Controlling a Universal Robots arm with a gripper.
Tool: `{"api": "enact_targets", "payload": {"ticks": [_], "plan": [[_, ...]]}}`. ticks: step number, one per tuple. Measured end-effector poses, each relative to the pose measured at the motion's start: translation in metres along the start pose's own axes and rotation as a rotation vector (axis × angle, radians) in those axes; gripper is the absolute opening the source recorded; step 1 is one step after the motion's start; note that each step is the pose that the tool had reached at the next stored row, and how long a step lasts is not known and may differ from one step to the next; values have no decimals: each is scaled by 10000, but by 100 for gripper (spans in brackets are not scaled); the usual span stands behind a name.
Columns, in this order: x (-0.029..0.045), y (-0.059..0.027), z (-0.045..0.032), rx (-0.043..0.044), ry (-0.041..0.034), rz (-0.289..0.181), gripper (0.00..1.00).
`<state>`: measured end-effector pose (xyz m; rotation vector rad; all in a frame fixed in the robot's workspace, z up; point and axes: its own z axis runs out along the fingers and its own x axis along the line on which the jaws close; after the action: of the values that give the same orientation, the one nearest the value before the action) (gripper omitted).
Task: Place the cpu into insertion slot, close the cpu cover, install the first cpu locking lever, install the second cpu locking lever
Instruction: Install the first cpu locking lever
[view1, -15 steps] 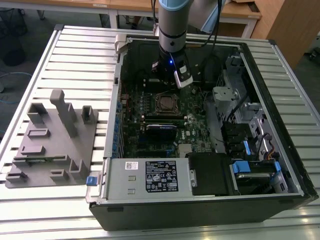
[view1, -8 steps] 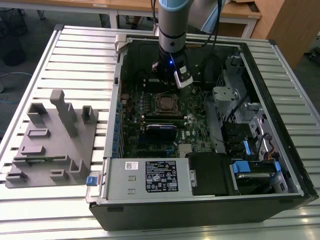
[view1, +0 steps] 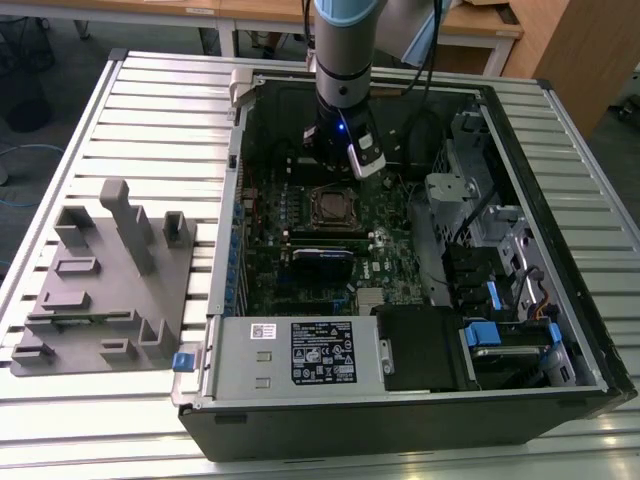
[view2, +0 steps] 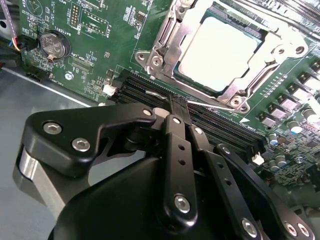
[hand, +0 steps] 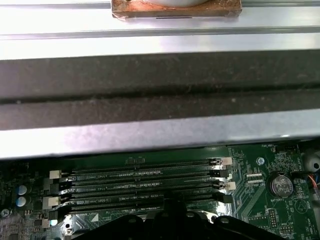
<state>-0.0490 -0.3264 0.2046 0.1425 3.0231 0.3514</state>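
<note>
The arm (view1: 343, 50) is standing almost upright, reaching straight down near the tabletop (view1: 150, 120) edge at the top of the exterior view. Its wrist (view1: 340, 105) is pointing downward, a small blue light (view1: 343, 126) glowing at its lower end. The black claw (view2: 174, 104) is hanging tip-down, its two fingers (view2: 176, 135) pressing together with no gap between them, and its linkage arms (view2: 220, 165) are folding inward.

Open PC case (view1: 400, 430) on slatted counter (view1: 150, 110). Arm (view1: 343, 50) drops in from the far side, claw (view1: 332, 160) low over the green board (view1: 265, 265), just beyond the socket (view1: 330, 205). Grey fixture block (view1: 105, 290) on the exterior view's left, beside the case. Power supply (view1: 300, 350) at near edge.
</note>
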Motion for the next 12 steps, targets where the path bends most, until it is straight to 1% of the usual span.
{"api": "enact_targets", "payload": {"ticks": [1,4,6,10,12], "plan": [[1,0,0,-24,-16,-13,10],[3,-1,3,-151,-73,-34,10],[4,-1,4,-206,-130,-43,10],[4,-3,8,-223,-228,-68,10],[5,-7,15,-229,-291,-82,10]]}}
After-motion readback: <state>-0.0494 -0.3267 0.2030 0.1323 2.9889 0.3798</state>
